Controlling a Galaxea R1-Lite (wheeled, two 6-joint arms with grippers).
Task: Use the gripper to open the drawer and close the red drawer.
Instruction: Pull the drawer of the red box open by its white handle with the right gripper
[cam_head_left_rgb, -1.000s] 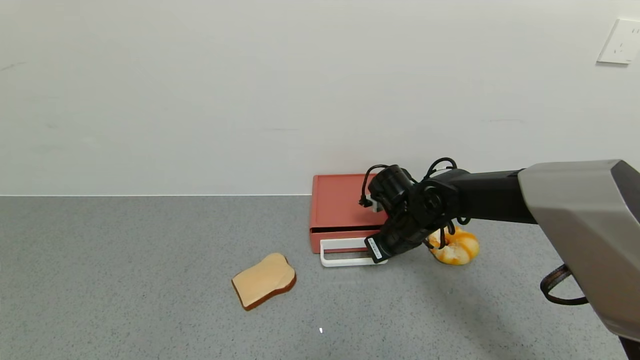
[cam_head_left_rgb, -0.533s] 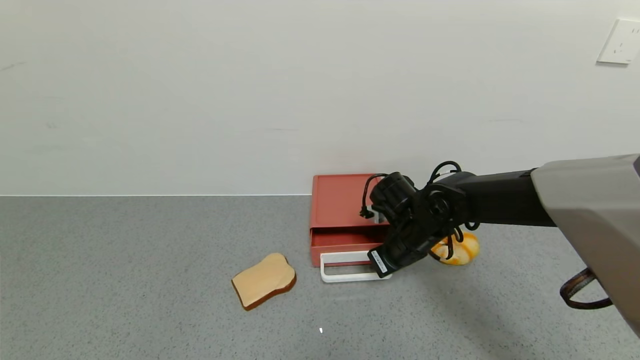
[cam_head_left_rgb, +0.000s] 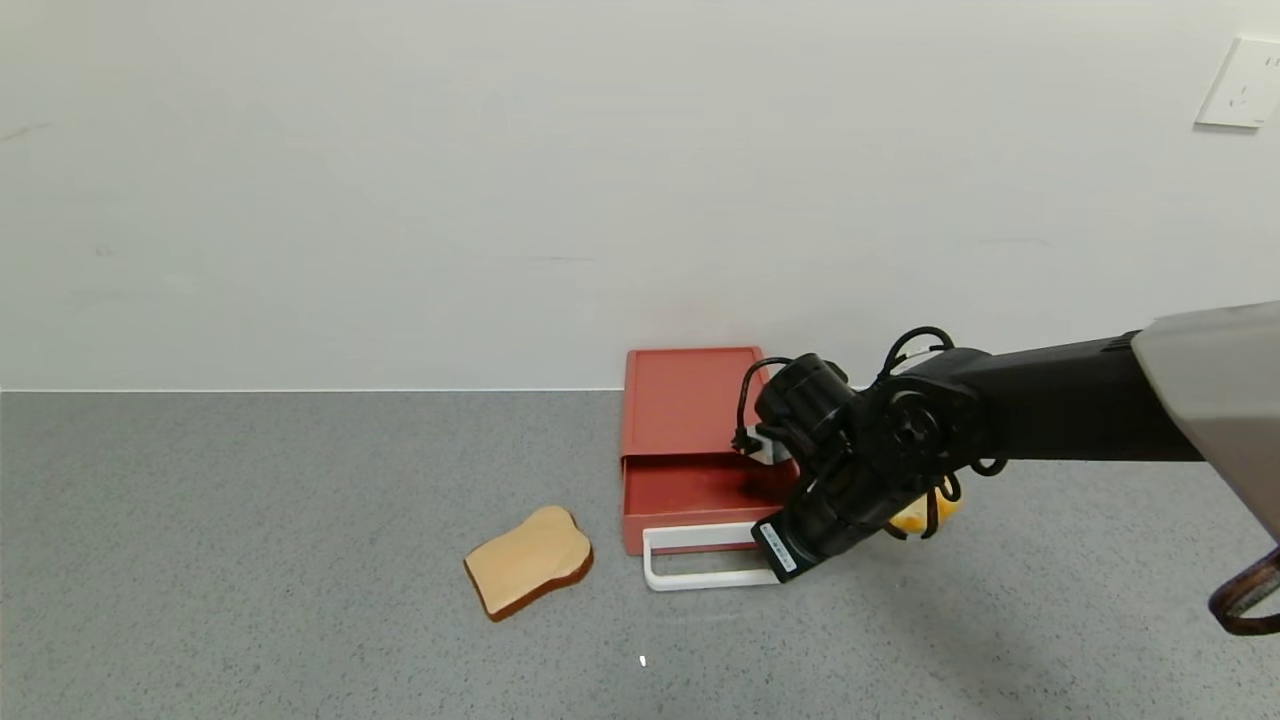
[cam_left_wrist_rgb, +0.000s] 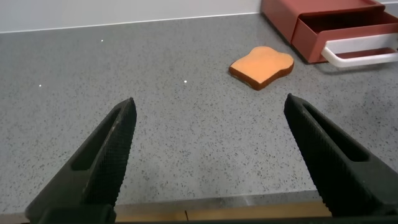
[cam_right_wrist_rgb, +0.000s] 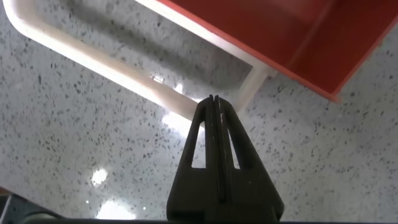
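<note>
The flat red box (cam_head_left_rgb: 680, 400) sits against the back wall. Its drawer (cam_head_left_rgb: 690, 495) is partly slid out toward me, with the white loop handle (cam_head_left_rgb: 700, 562) in front. My right gripper (cam_head_left_rgb: 775, 562) is shut, with its fingers pressed together and nothing between them. Its tip is hooked at the right end of the handle. In the right wrist view the gripper (cam_right_wrist_rgb: 212, 99) points into the handle loop (cam_right_wrist_rgb: 124, 76) at its corner, below the red drawer (cam_right_wrist_rgb: 298, 37). My left gripper (cam_left_wrist_rgb: 210, 102) is open and empty over bare counter, far from the drawer (cam_left_wrist_rgb: 348, 31).
A bread slice (cam_head_left_rgb: 528, 572) lies on the grey counter left of the drawer; it also shows in the left wrist view (cam_left_wrist_rgb: 261, 66). An orange-yellow bun (cam_head_left_rgb: 930, 512) lies right of the box, mostly behind my right arm. The white wall stands directly behind the box.
My right gripper has moved toward the front of the counter with the white handle. The drawer has slid further out of the red box.
</note>
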